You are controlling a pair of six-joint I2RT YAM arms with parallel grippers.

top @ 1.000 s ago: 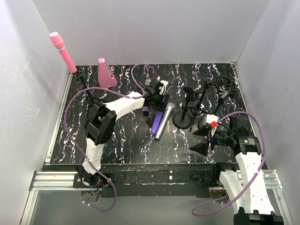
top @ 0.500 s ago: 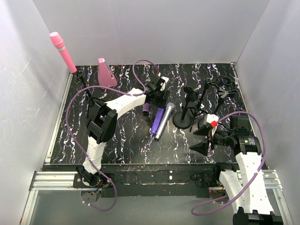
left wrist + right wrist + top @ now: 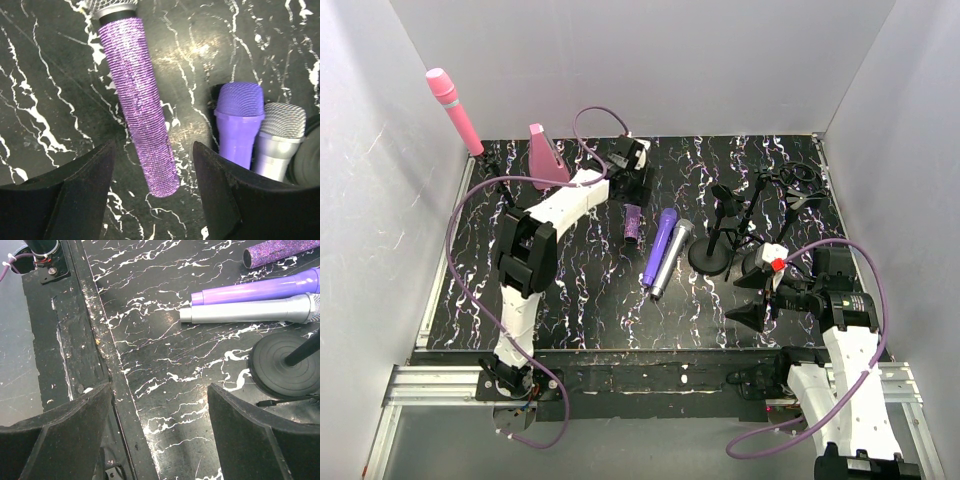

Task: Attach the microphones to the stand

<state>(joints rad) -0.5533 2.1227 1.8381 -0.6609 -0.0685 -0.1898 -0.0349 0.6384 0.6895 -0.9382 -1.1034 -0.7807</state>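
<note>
The glittery purple microphone (image 3: 634,222) lies flat on the black marbled table, its silver mesh head towards the far side. My left gripper (image 3: 632,190) hovers open above it; in the left wrist view the glittery handle (image 3: 140,100) ends between the spread fingers of that gripper (image 3: 154,147), touching neither. The plain purple microphone (image 3: 660,247) and the silver-grey one (image 3: 672,258) lie side by side to its right. The pink microphone (image 3: 455,110) stands tilted at the far left, up on a stand (image 3: 500,185). My right gripper (image 3: 733,300) is open and empty near the front right.
A black stand with a round base (image 3: 710,257) and clip arms (image 3: 790,190) rises at the right, its base (image 3: 282,365) showing in the right wrist view. A pink wedge block (image 3: 545,157) sits at the back left. White walls close in three sides.
My left gripper has drawn back towards the far side and slightly left, uncovering the head of the plain purple microphone on the table. The right arm has not moved.
</note>
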